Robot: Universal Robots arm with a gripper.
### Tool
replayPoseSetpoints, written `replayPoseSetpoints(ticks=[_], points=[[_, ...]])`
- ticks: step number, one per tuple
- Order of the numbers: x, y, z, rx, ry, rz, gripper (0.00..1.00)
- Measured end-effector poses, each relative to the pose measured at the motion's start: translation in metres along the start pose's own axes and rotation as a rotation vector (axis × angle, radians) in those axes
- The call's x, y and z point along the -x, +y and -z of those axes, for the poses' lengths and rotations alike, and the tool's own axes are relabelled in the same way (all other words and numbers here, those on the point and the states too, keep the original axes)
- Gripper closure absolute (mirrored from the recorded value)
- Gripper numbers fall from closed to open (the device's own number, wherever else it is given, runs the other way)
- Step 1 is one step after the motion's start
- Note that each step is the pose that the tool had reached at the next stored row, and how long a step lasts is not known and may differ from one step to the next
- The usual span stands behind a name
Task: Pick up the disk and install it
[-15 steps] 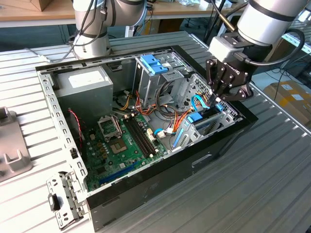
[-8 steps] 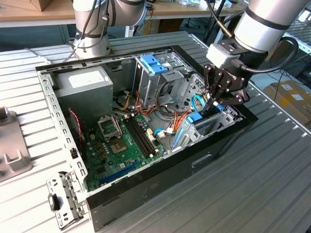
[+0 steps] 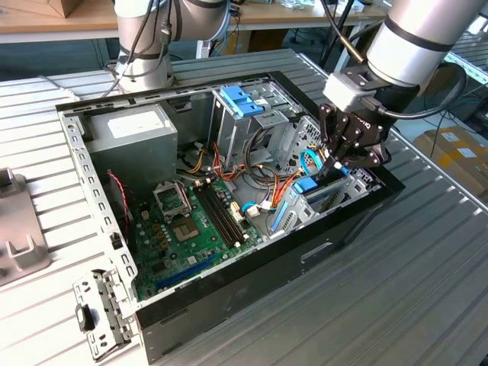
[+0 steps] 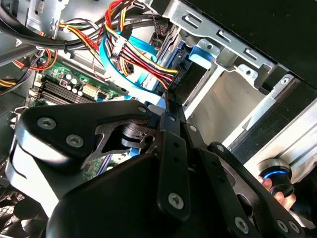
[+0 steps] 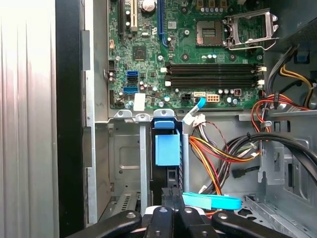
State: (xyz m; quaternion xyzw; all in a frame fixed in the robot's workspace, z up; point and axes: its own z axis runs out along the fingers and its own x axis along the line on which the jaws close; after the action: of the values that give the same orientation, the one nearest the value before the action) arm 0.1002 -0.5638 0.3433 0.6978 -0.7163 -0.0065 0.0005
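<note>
Seating disk (image 5: 167, 148) in drive bay (image 5: 130, 163) | claw (image 5: 171, 206) closed on its edge | install nearly done, release left

One disk (image 5: 167, 148), one computer case (image 3: 252, 263)

Open PC case (image 3: 229, 305) w/ motherboard (image 5: 198, 54) (green), PSU (image 3: 137, 130), cables (image 5: 223, 148).
</note>
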Motion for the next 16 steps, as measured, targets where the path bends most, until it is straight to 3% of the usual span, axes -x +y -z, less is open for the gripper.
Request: replayPoseSetpoints(ticks=[2, 5, 10, 16], points=[[0.0000, -0.0005, 0.0037, -0.0002, -0.0020, 0.000, 0.89], [0.0001, -0.0022, 0.0117, 0.0001, 0.0000, 0.000, 0.89], [0.0005, -0.0108, 0.0166, 0.0001, 0.0003, 0.000, 0.89], [0.0010, -0.0312, 0.0245, 0.0019, -0.0042, 0.000, 0.89]])
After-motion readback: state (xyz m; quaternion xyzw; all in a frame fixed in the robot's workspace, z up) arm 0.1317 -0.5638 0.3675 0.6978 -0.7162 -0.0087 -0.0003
